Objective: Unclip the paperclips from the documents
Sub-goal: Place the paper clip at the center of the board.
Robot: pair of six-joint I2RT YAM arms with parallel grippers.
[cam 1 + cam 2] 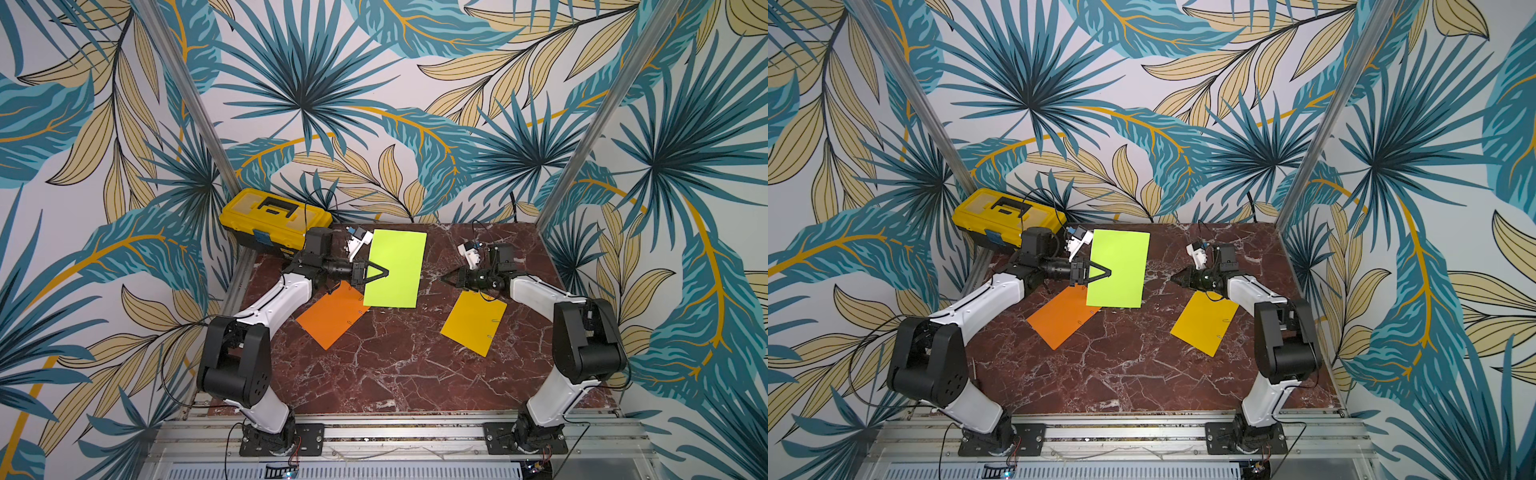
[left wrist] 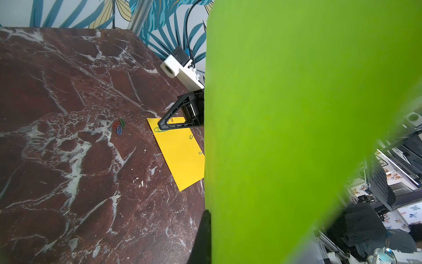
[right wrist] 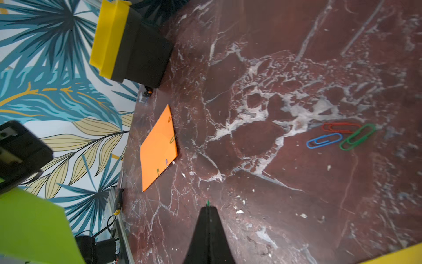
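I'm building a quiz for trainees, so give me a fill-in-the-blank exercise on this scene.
The left gripper grips the lifted sheet, coloured ___.
The loose paperclips lying together on the table number ___.
The flat sheet nearest the right gripper is ___.
Missing: lime green; three; yellow.

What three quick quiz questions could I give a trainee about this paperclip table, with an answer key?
1. True or false: the lime green sheet lies flat on the table.
2. Multiple choice: how many loose paperclips lie grouped together on the table? A one, B three, C six.
3. Short answer: what colour is the clip end poking from the shut right gripper?
Key: 1 false, the left gripper holds it up by one edge. 2 B. 3 green.
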